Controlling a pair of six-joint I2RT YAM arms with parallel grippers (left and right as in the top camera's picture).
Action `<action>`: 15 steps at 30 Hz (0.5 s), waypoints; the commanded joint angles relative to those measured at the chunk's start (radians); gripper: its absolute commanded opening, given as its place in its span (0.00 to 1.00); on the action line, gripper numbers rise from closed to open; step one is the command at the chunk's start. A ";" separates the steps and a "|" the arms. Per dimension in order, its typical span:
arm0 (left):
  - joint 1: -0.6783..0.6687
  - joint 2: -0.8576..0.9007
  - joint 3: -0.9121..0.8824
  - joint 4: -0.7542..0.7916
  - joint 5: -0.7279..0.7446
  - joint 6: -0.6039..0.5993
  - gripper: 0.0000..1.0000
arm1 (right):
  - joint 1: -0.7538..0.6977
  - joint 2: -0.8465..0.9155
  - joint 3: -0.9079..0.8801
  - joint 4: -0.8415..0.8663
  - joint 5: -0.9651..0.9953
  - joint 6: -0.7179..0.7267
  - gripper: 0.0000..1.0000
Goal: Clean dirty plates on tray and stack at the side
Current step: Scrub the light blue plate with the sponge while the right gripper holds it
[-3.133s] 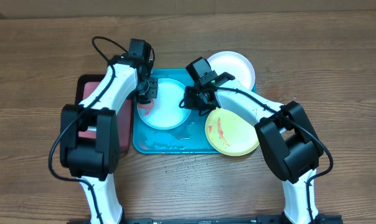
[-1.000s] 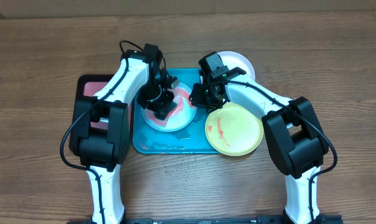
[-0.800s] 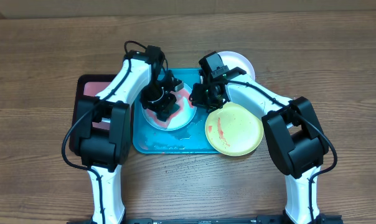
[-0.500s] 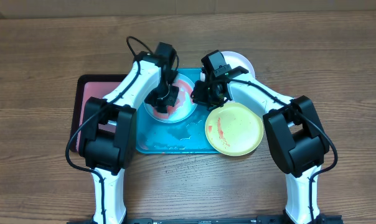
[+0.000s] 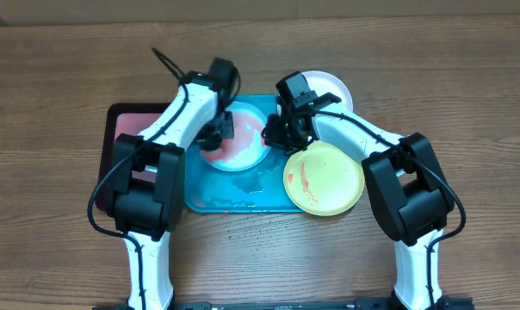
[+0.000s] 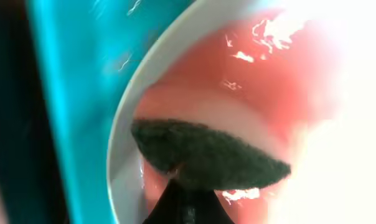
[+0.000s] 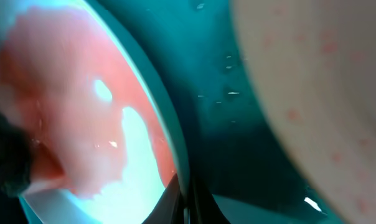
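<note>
Now: left gripper [image 5: 220, 131] clamps dark pad [image 6: 206, 157] at light blue plate's [image 5: 247, 153] left side in overhead. Red smear [image 7: 63, 118] lies rightward. Right gripper [image 5: 274, 134] sits closed at right rim.

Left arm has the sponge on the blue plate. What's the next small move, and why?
Probably sweep the sponge across the blue plate: a pink film covers much of it, and the right gripper grips its rim.
</note>
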 commanded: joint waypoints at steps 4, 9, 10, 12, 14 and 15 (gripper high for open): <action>0.010 0.031 -0.009 0.229 0.481 0.404 0.04 | 0.029 0.005 0.000 -0.022 -0.009 -0.010 0.04; 0.010 0.031 -0.009 0.258 0.657 0.583 0.04 | 0.043 0.005 0.000 -0.024 0.001 -0.013 0.04; 0.010 0.031 -0.009 0.247 0.685 0.618 0.04 | 0.043 0.005 0.000 -0.024 0.005 -0.013 0.04; 0.010 0.031 -0.009 0.215 0.704 0.661 0.04 | 0.043 0.005 0.000 -0.024 0.008 -0.013 0.04; 0.010 0.031 -0.008 0.179 0.689 0.683 0.04 | 0.043 0.005 0.000 -0.024 0.008 -0.013 0.04; 0.013 0.031 -0.005 0.163 0.655 0.679 0.04 | 0.043 0.005 0.000 -0.024 0.008 -0.013 0.04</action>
